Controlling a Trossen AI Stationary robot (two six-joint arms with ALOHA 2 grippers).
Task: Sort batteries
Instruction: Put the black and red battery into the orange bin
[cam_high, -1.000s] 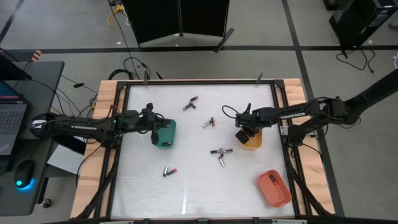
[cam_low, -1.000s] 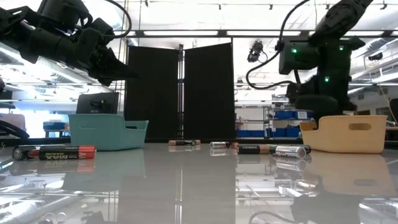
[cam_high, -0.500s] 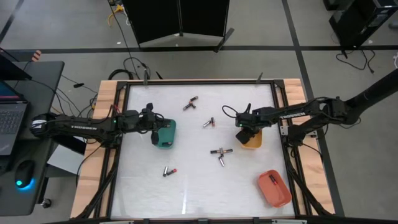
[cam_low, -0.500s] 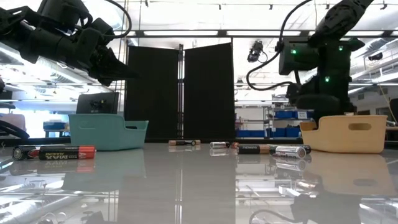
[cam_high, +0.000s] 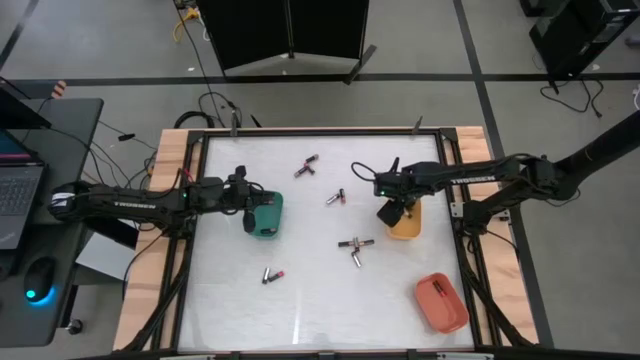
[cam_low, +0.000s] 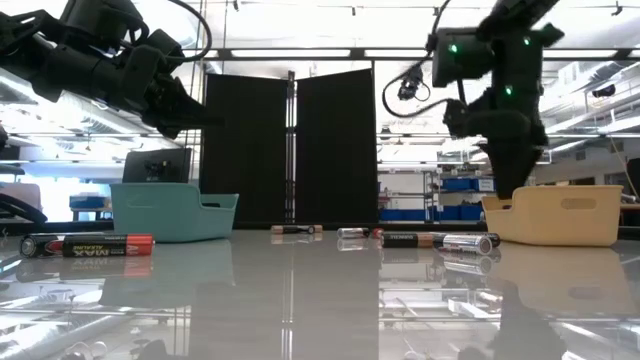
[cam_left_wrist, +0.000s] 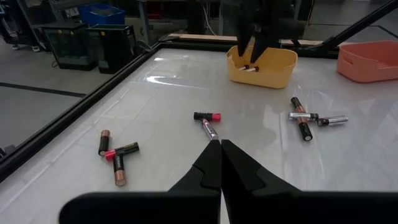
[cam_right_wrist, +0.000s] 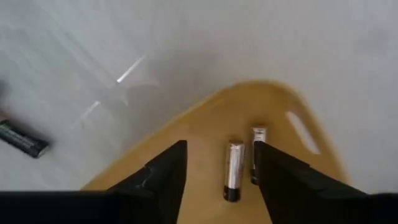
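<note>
Yellow tray (cam_right_wrist: 186, 134) holding two batteries (cam_right_wrist: 234, 169) under right gripper (cam_right_wrist: 217, 163), fingers spread and gripping nothing; more batteries (cam_high: 355, 246) loose mid-table, by far edge and by near-left; left gripper (cam_left_wrist: 220, 144) pinched shut and bare over teal tray (cam_high: 266, 215); orange tray (cam_high: 441, 303) near-right.

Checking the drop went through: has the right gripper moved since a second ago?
Yes. In the low view the right gripper has risen over the yellow tray, fingers open above it.

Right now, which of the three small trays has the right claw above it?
The yellow oval tray, holding two batteries; the teal and orange trays don't.
</note>
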